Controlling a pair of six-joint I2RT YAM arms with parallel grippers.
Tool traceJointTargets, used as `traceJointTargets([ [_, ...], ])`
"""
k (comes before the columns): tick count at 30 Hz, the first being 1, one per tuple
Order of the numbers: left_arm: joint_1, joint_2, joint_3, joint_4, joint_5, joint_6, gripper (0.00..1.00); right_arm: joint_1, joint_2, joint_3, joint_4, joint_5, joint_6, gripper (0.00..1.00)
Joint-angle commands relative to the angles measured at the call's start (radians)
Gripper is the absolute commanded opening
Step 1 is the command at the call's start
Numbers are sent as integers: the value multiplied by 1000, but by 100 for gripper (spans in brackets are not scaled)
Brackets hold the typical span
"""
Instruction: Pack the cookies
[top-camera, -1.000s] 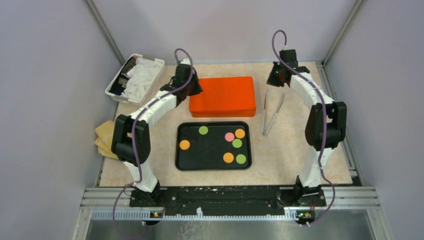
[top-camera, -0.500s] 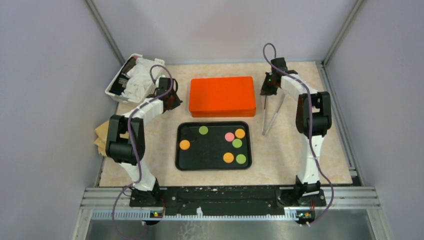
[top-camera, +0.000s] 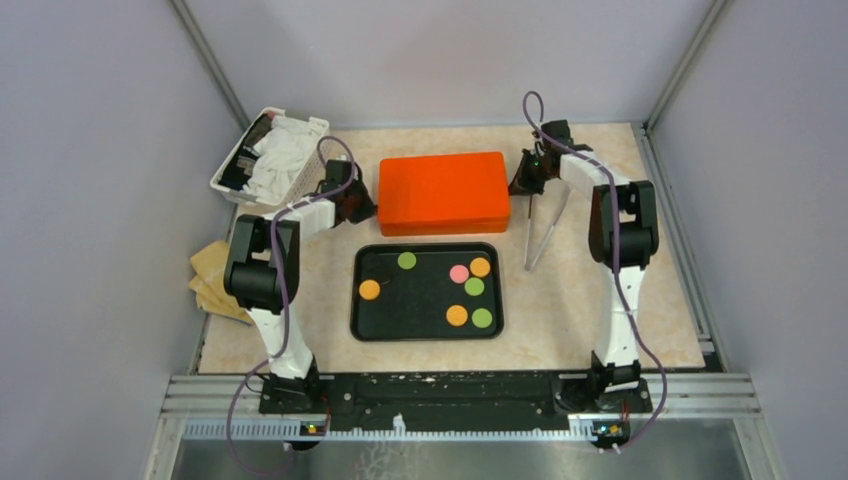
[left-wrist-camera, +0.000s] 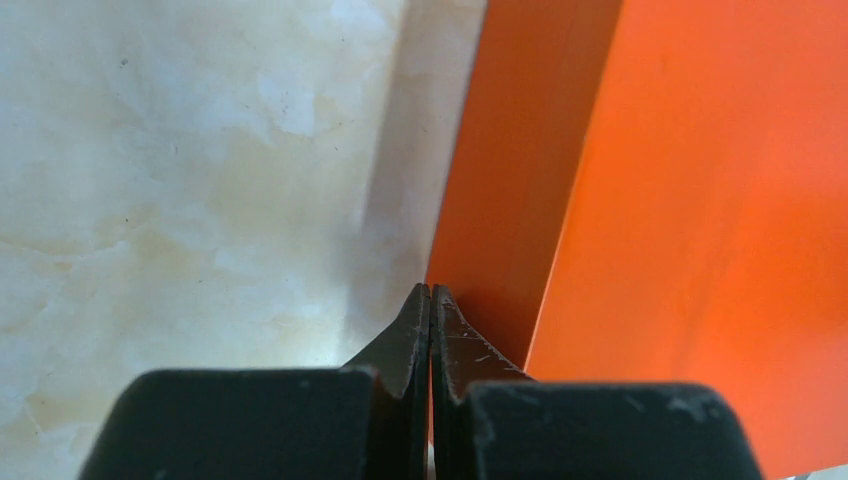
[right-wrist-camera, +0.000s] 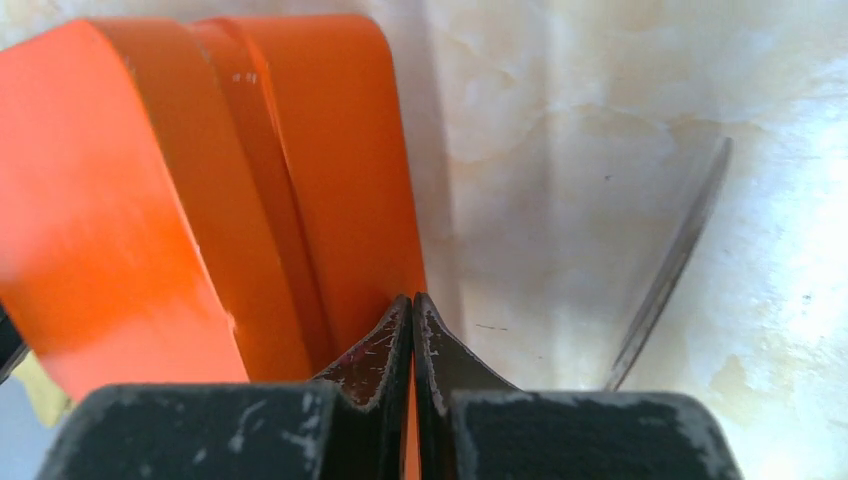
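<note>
Orange box (top-camera: 445, 192) flanked at both ends
Left gripper (left-wrist-camera: 430, 292) and right gripper (right-wrist-camera: 412, 302), both clenched empty, sit at its ends; tongs (top-camera: 545, 232) lie beside the right; cookies (top-camera: 457, 315) on the tray (top-camera: 425, 328).

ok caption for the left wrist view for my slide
Shut left tool up against the side wall of the orange box, pale table alongside.

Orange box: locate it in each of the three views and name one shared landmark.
Top external: orange box at far centre of the table, behind the black tray.
Left wrist: the box fills the right side.
Right wrist: the box fills the left side.
Shared landmark: the marbled tabletop bordering it.
</note>
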Motion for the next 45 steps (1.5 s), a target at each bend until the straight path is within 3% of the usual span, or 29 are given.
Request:
traceJointTargets([
  [1, -28, -15, 3, 62, 83, -27, 0, 42, -2, -9, 87, -248, 30, 0],
  [5, -36, -35, -4, 61, 117, -40, 0, 84, -18, -21, 117, -314, 54, 0],
  [10, -39, -44, -13, 58, 120, -30, 0, 93, -42, -27, 78, -242, 58, 0],
  [22, -38, -56, -12, 24, 94, -6, 0, 62, -110, 17, -113, 388, 36, 0],
  [31, -38, -93, -3, -47, -57, 20, 0, 106, -320, -27, -56, 640, -26, 0],
  [45, -54, -224, -25, -75, -193, 21, 0, 206, -385, -119, -44, 503, -84, 0],
])
